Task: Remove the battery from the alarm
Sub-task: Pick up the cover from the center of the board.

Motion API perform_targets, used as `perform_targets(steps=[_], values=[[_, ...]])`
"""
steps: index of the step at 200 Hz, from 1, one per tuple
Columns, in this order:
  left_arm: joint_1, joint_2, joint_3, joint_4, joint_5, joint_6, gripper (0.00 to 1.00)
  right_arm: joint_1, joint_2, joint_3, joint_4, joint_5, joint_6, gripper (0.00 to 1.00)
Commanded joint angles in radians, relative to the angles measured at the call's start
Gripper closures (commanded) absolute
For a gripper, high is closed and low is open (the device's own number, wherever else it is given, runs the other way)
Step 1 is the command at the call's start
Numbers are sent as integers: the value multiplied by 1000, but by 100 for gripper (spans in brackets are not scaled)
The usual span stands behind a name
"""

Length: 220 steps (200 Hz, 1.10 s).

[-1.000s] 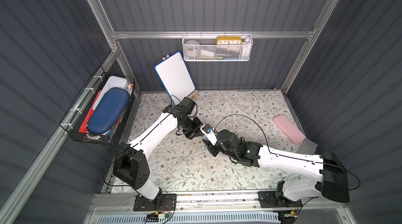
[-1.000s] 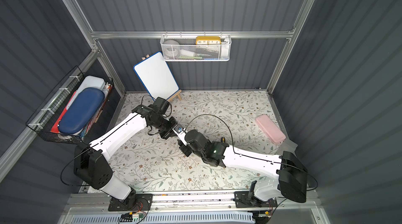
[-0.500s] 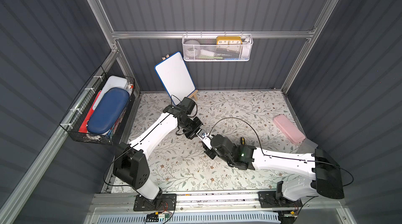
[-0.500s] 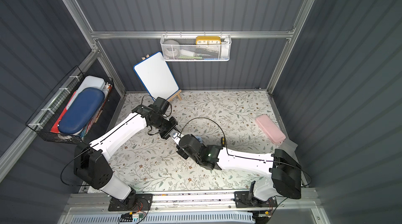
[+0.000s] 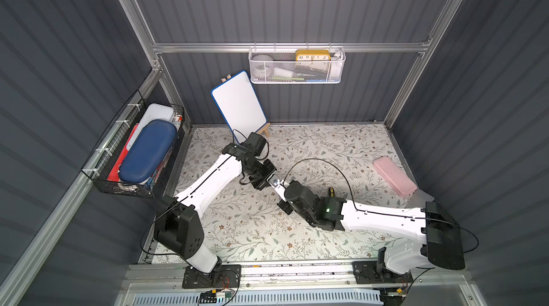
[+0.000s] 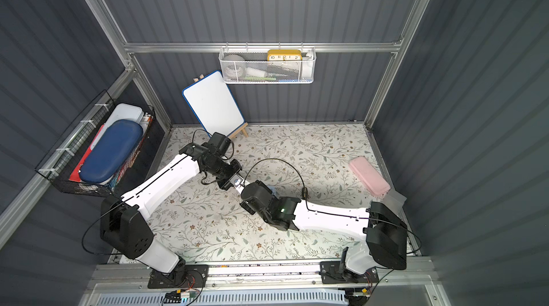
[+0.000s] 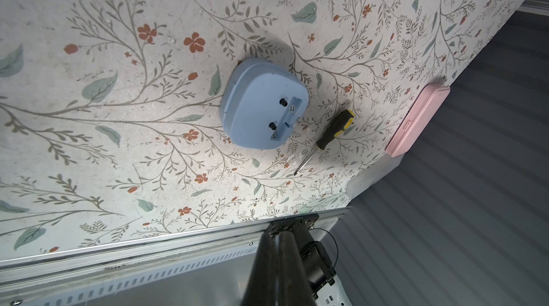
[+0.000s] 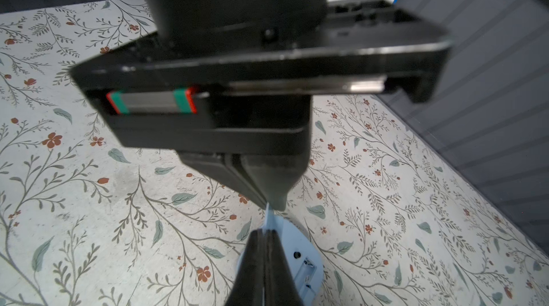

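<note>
The yellow clock (image 5: pixel 312 55) in the white mesh basket (image 5: pixel 297 81) reads 10, 11, 12, 1, 2. The alarm (image 7: pixel 261 108) lies face down just beneath the right gripper (image 8: pixel 266 237). Its open battery bay runs along one edge, with a small arrow mark beside it. Both jaws are clenched on the thin light-blue cover piece (image 8: pixel 269 218), the left gripper (image 8: pixel 275 202) pinching its upper edge. I cannot make out the battery. The black wire basket (image 5: pixel 124 190) holds a dark-blue case (image 5: pixel 147 151).

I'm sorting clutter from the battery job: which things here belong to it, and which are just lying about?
Job: alarm, back up, battery bay open; cover piece, gripped by left hand and right hand; no battery in view.
Lying about: screwdriver, pink case, whiteboard, yellow clock in the wall basket.
</note>
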Motion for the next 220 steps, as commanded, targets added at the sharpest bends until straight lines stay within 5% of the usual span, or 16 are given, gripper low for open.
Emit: perform_targets(steps=[1,86,220], values=[[-1,-29,28,-9,19,26,100,3,10,24,-4,25,-8,100],[0,-80,-31,89,53,28,100,8,-1,25,-20,-20,14,100],[1,-124,-74,157,119,80,100,13,36,50,11,117,-29,100]])
